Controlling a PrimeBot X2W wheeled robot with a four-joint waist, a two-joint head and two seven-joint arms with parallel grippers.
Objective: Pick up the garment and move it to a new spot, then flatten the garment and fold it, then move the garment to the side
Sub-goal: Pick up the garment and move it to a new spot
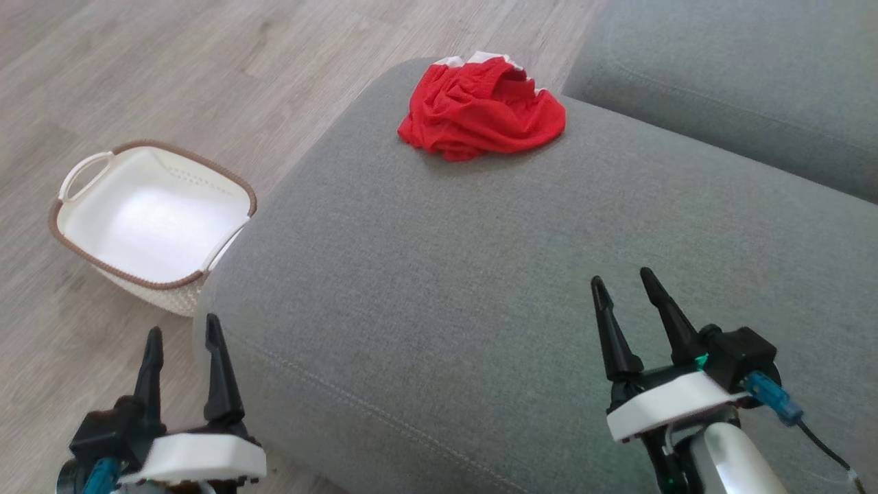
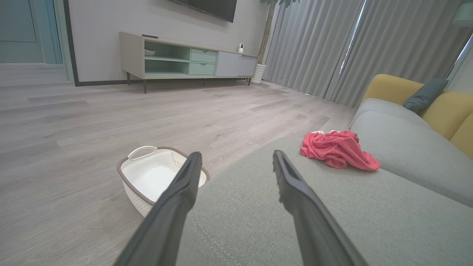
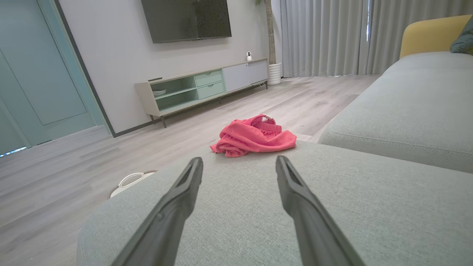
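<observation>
Lying crumpled on one grey sofa cushion (image 1: 439, 295), one red garment (image 1: 480, 110) is shown well ahead of two claws. Both the left claw (image 1: 183, 324) and the right claw (image 1: 621, 276) are held spread and empty. One white basket (image 1: 154, 226) is seen just ahead of the left claw, on the floor (image 1: 137, 68).

From where I stand, nothing here carries readable writing: no label, brand, number or sign shows on anything.
</observation>
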